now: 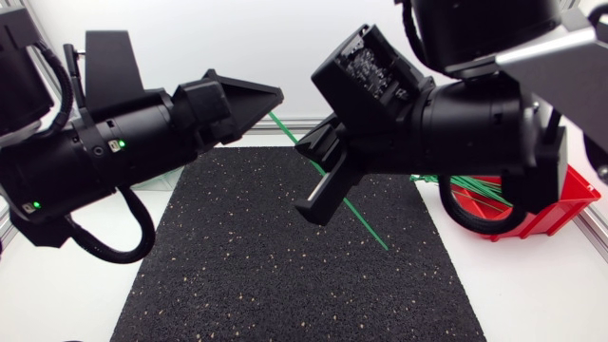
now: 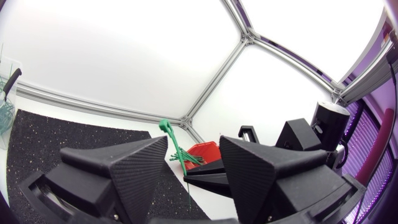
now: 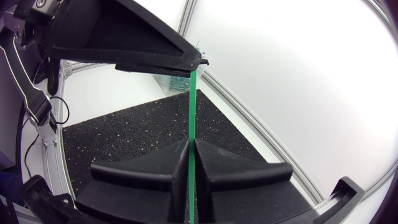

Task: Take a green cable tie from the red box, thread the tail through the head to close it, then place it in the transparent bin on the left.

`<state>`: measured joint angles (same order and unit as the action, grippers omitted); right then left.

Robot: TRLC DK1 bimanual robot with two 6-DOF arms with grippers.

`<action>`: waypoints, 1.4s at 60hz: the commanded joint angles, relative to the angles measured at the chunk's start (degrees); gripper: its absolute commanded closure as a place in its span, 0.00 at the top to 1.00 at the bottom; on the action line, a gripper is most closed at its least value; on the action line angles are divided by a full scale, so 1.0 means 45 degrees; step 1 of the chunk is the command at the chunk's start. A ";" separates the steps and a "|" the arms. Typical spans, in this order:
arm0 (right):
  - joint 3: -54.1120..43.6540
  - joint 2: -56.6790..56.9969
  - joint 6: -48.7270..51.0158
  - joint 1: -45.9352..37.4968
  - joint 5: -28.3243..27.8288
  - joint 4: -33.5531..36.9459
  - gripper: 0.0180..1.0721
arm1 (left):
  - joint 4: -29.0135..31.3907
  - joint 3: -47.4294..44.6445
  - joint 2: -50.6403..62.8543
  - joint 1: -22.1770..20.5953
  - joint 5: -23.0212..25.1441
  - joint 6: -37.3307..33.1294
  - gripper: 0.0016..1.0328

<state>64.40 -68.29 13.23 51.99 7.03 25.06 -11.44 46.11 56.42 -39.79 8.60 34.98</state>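
A green cable tie (image 1: 367, 227) hangs in the air over the black mat, and my right gripper (image 1: 319, 190) is shut on its strap. In the right wrist view the strap (image 3: 191, 106) rises straight out of the closed fingers (image 3: 149, 171) to the tips of my left gripper (image 3: 198, 61). In the left wrist view the tie's head (image 2: 165, 126) stands between the spread fingers of my left gripper (image 2: 194, 155), close to one fingertip; the jaws are open. The red box (image 1: 562, 201) with more green ties (image 1: 475, 183) sits at the right. The transparent bin (image 2: 5, 112) is far left.
A black speckled mat (image 1: 285, 275) covers the middle of the white table. Both arms meet above its far half. The bin (image 3: 171, 81) holding green ties shows behind the left gripper. An aluminium frame rail (image 2: 93, 102) runs along the table's far edge.
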 commanded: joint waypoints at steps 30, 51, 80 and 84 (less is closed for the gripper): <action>0.0337 -0.0176 -0.0382 -0.0127 -0.0175 -0.0256 0.06 | -0.0582 0.0047 0.0372 -0.0240 -0.0544 0.0644 0.41; 0.0278 -0.0117 -0.0461 -0.0166 -0.0194 -0.0256 0.06 | -0.0680 -0.0070 0.0352 -0.0240 -0.0759 0.0703 0.28; 0.0278 -0.0097 -0.0500 -0.0166 -0.0214 -0.0276 0.06 | -0.0895 -0.0148 0.0372 -0.0240 -0.0896 0.0722 0.15; 0.0278 -0.0097 -0.0519 -0.0146 -0.0214 -0.0276 0.06 | -0.0934 -0.0168 0.0372 -0.0240 -0.1013 0.0722 0.12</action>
<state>64.45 -68.34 11.97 51.62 6.15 24.16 -14.24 46.11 57.49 -40.32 4.93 36.47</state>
